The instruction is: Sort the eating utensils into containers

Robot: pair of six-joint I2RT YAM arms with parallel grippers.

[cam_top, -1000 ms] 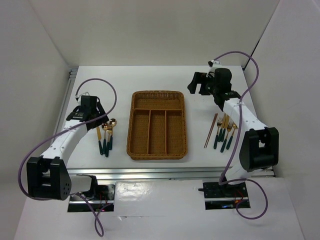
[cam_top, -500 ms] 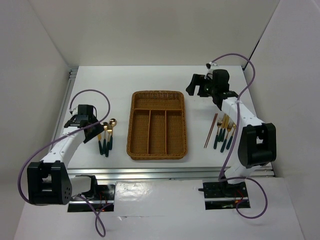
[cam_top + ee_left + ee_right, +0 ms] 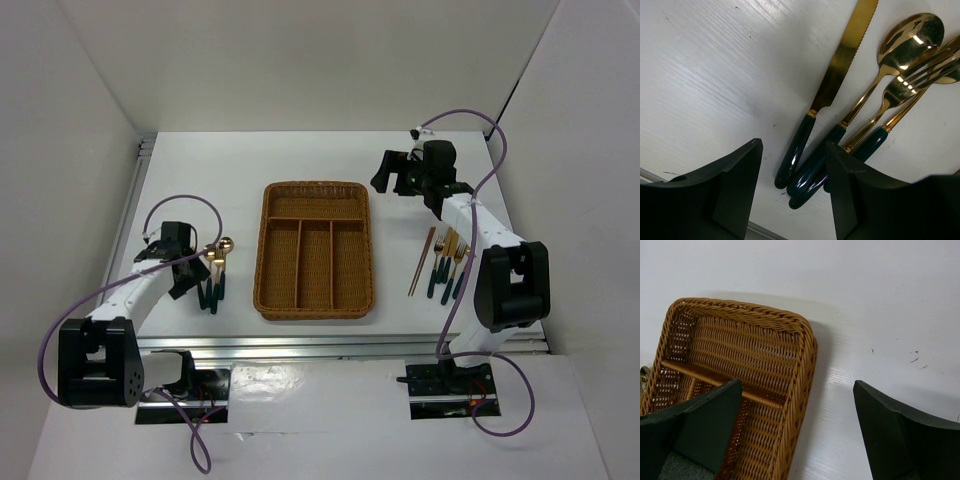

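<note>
On a white table [image 3: 200, 170], we are watching the left gripper [image 3: 794, 150] straddling, jaws apart, the green handle of a gold knife [image 3: 840, 65]. The knife is lying at nine o'clock of the wicker tray [image 3: 315, 187], beside a spoon [image 3: 910, 35] and fork [image 3: 920, 70]. The right gripper [image 3: 796, 405] is hanging wide open. Stiff, light and likely slippery, the knife is inviting a hold on its thicker handle.

No lettering, label, brand or number is legible; neither on the wicker tray [image 3: 316, 186] nor the utensils [image 3: 840, 70].
</note>
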